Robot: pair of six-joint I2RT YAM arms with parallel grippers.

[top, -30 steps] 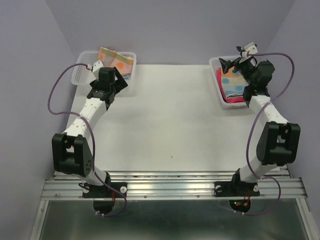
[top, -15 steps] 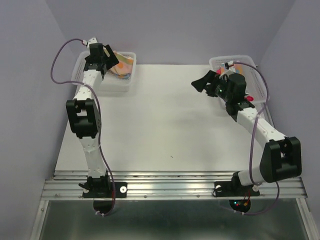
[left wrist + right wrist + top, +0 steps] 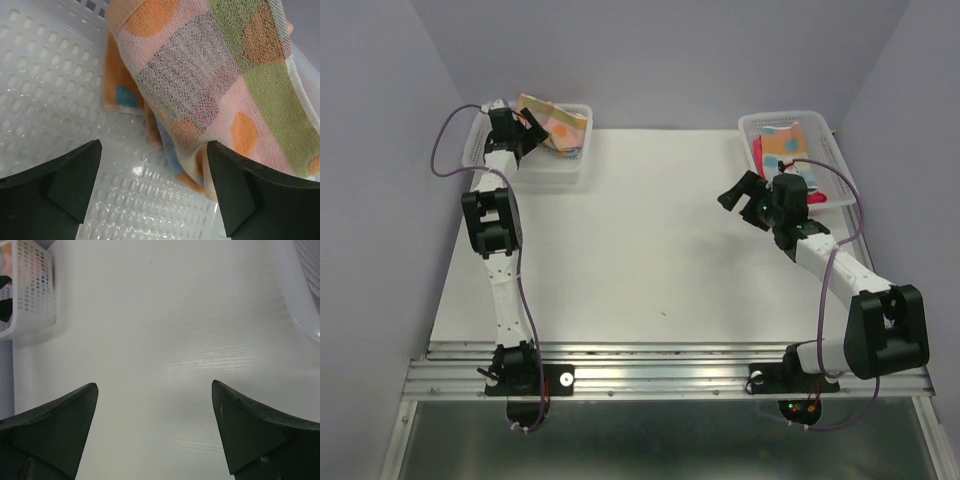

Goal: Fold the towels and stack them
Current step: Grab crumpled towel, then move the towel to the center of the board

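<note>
Partway: some towels stacked already. My left gripper (image 3: 152,150), spread wide, over the orange patterned towel (image 3: 210,85) in the 11 o'clock basket (image 3: 45,75). My right gripper (image 3: 155,390) wide, empty, above tabletop (image 3: 165,315). Other towels (image 3: 782,150) sit in the 2 o'clock basket (image 3: 820,125).

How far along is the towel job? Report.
Done: the right basket's towels, folded and stacked; no towel on the table. In hand: open left end effector sits in the left basket at the patterned towel, not gripping. The right end effector open, empty. Left: folding the left basket's towels.
</note>
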